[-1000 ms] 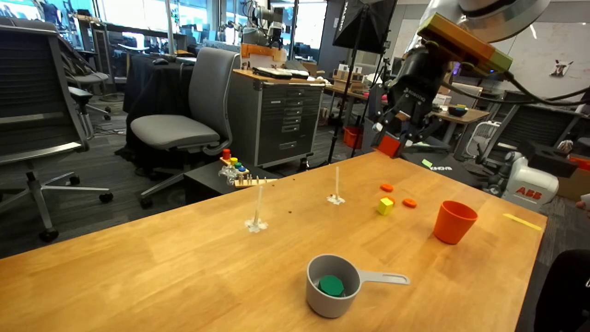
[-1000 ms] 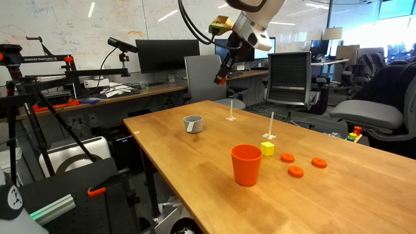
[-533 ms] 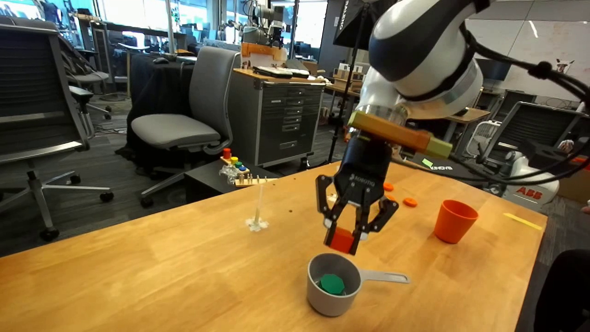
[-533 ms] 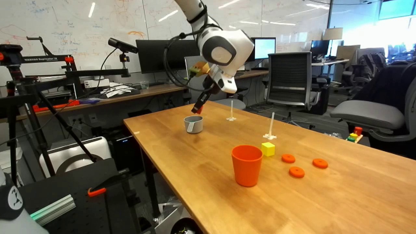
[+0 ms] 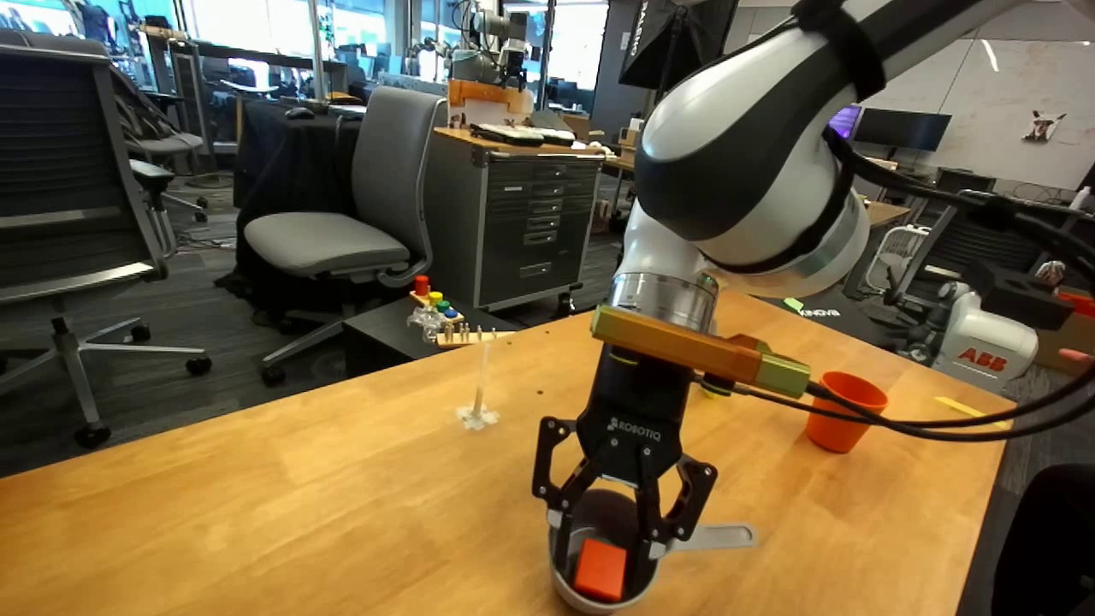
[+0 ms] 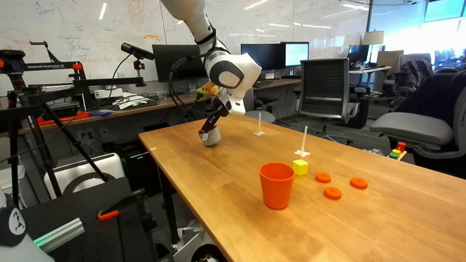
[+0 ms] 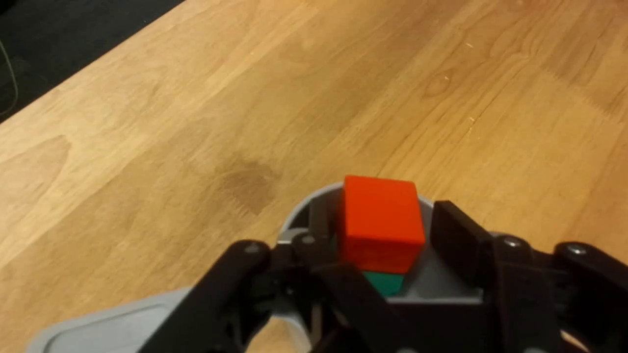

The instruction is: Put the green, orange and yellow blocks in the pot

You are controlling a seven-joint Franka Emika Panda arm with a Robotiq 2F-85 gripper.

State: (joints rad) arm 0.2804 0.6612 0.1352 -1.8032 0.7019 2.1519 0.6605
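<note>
The grey pot (image 6: 212,137) stands tilted on the table, its handle (image 5: 723,536) pointing sideways. My gripper (image 5: 600,571) reaches down into it with the fingers inside the rim. In the wrist view the gripper (image 7: 385,220) is open around the orange block (image 7: 382,211), with a visible gap at the right finger (image 7: 456,240); contact at the left finger is unclear. The orange block also shows inside the pot in an exterior view (image 5: 600,569). The green block (image 7: 385,283) lies beneath it in the pot, mostly hidden. The yellow block (image 6: 300,167) sits on the table, away from the gripper.
An orange-red cup (image 6: 276,185) stands beside the yellow block. Several orange discs (image 6: 323,177) lie near it. Two thin upright pegs (image 6: 303,142) (image 6: 259,123) are fixed to the table (image 6: 225,189). The pot is not far from a table edge.
My gripper came down from above the table into the pot, carrying the orange block. Its fingers have since opened around the block. The pot, upright before, is now tilted and slightly shifted.
</note>
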